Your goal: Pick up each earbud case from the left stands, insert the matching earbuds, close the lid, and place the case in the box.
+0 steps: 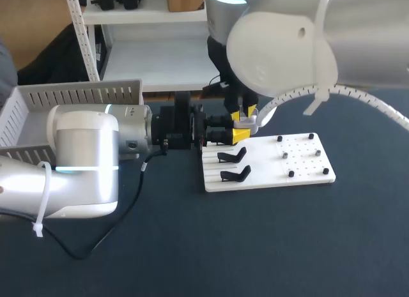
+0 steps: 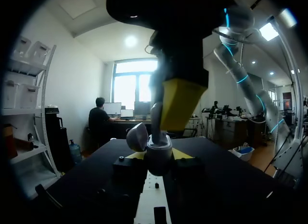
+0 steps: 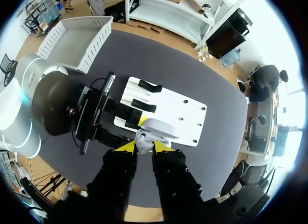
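Note:
A white earbud case (image 2: pixel 159 160) sits upright between the yellow tips of my left gripper (image 2: pixel 159 154), which is shut on its body. Its lid (image 2: pixel 138 136) stands open. In the head view the left gripper (image 1: pixel 229 136) is level over the near-left end of the white board (image 1: pixel 268 175). My right gripper (image 3: pixel 144 146) comes straight down onto the open case (image 3: pixel 161 129), shut on a small pale earbud (image 3: pixel 143 138). The right gripper's yellow tips (image 1: pixel 244 117) show just above the left one's. Two black stands (image 1: pixel 232 156) (image 1: pixel 235 174) on the board hold nothing.
Several small black and grey pegs (image 1: pixel 285 154) dot the board's right half. A white slatted box (image 1: pixel 38 112) stands at the table's far left, partly behind my left arm. A black cable (image 1: pixel 128 211) trails over the dark table top.

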`<act>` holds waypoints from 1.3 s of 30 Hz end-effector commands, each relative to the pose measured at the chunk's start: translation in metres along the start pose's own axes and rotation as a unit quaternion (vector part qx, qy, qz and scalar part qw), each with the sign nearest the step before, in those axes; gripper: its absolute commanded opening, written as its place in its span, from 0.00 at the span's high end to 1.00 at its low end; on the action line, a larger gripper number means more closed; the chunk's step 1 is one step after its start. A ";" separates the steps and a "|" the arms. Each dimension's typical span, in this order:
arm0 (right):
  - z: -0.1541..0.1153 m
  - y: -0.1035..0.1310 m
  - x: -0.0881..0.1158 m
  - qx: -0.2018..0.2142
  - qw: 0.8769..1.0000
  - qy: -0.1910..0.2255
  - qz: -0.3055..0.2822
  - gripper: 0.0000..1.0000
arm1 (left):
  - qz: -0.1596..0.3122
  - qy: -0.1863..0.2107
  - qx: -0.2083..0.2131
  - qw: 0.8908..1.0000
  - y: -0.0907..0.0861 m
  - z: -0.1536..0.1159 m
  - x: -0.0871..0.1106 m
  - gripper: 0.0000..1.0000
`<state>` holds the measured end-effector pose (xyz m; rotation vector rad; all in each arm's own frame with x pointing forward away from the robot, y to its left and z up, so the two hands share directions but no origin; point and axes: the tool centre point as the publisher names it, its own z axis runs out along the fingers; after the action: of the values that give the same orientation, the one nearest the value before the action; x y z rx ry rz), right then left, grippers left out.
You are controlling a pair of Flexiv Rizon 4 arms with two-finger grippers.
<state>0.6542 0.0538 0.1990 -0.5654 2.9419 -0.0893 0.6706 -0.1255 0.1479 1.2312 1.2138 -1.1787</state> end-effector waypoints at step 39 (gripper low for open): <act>0.014 0.001 0.006 0.000 1.000 0.007 0.010 1.00 | 0.001 -0.001 -0.001 1.000 0.000 0.000 0.001 1.00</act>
<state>0.6511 0.0497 0.1857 -0.5391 2.9603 -0.0844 0.6703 -0.1253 0.1470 1.2317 1.2145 -1.1788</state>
